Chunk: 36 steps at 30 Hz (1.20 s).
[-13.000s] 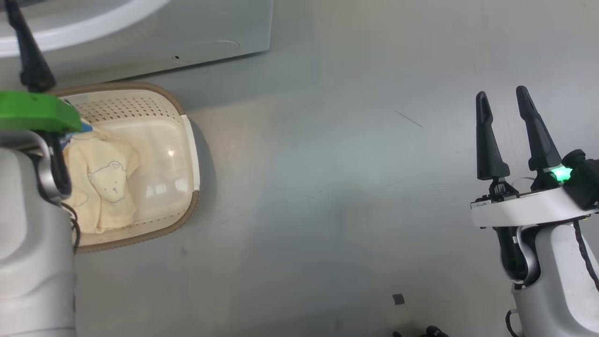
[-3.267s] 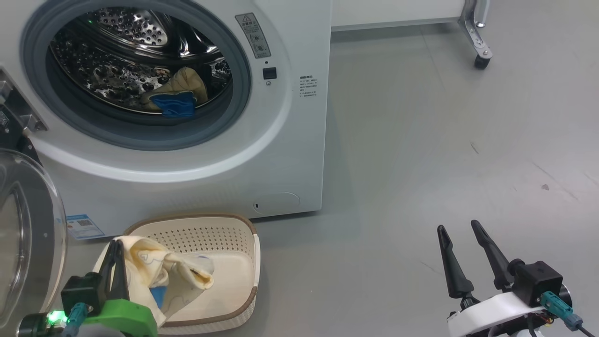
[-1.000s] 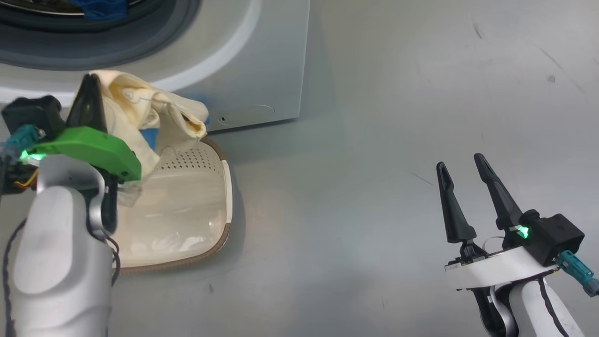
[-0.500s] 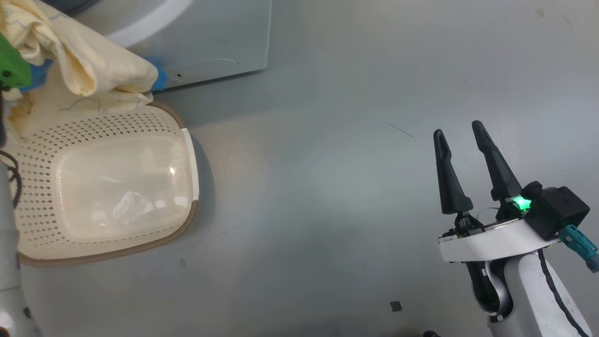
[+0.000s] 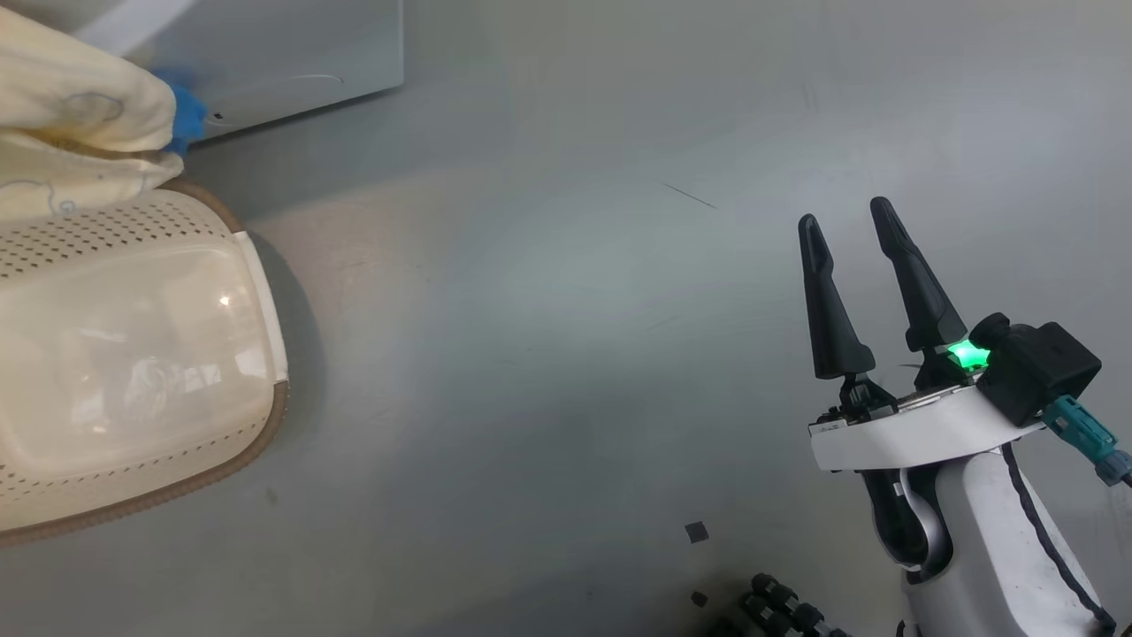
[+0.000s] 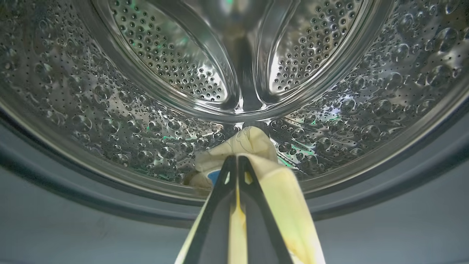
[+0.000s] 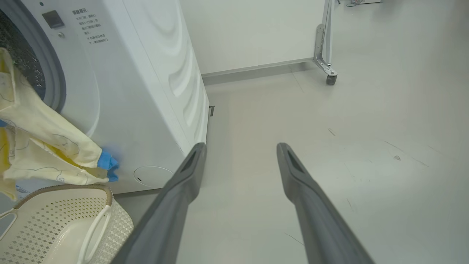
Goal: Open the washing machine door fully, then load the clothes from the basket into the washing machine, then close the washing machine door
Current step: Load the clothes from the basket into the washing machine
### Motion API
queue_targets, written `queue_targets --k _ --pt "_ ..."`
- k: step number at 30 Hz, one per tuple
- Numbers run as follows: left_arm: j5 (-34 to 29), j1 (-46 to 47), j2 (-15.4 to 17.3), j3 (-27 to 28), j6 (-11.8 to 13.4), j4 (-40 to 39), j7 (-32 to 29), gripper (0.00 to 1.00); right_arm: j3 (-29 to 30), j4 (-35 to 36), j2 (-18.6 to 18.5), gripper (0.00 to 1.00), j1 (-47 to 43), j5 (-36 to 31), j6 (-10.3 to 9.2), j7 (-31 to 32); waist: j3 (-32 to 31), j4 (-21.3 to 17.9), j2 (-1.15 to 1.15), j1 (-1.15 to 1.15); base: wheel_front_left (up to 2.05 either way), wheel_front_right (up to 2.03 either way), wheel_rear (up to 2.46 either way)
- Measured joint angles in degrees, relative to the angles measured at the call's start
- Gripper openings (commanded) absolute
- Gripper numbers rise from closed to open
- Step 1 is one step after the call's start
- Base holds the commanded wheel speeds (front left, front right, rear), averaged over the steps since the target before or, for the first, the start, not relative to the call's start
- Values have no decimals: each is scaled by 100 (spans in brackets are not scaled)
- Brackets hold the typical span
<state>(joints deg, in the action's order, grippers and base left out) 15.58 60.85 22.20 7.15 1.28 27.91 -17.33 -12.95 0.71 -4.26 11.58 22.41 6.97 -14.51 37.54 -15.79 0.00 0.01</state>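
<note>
Drum [image 6: 234, 55] of the washing machine [image 7: 146, 91] filled the outlook of your left claw [image 6: 237, 161], which had risen from the basket to the mouth of the opening. Its fingers were pressed together on the clothes [image 6: 253, 143]. About three seconds before, that pale yellow garment had only just been leaving the basket. Now it hung against the machine's white front, most of it trailing outside the opening, its blue cuff [image 7: 108, 163] dangling just above the basket's brown rim.

The basket [image 5: 256, 372] stood on the floor [image 5: 548, 354] close to the machine, its glossy bottom bare. You could judge this the last piece to go in, with only the drop into the drum and the closing of the door left.

The grey rubber ring [image 6: 91, 198] curved below the claw tips. That lip was the edge to mind, since the hanging cloth would have to be carried over it before you let go.

To the right of the basket the floor lay open. Your right claw [image 5: 843, 212] hovered over it well apart from the work, fingers spread and holding nothing. A caster [image 7: 331, 79] on a metal frame stood far back by the wall, and small dark scraps [image 5: 696, 531] dotted the floor near your right arm.
</note>
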Motion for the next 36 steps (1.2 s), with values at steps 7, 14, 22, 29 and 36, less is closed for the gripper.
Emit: queue_targets --k 7,14,22,29,36 --pt "-153 496 301 -9 -4 -76 -22 0 -3 -1 59 100 29 134 1 0 242 -265 0 0 0 0 0" --pt "-453 1045 563 -7 53 -299 452 0 -1 15 87 100 214 221 1 0 516 -463 0 0 0 0 0" --pt "-772 1514 661 -55 199 -498 1282 0 -32 37 114 100 352 290 1 0 778 -628 0 -1 0 0 0" --pt "-805 1666 638 -55 248 -259 1526 0 -37 40 142 100 475 331 1 0 896 -662 0 -1 0 0 0" --pt "-627 1506 557 42 257 319 1371 0 -64 25 155 100 560 353 1 0 896 -629 0 -1 0 0 0"
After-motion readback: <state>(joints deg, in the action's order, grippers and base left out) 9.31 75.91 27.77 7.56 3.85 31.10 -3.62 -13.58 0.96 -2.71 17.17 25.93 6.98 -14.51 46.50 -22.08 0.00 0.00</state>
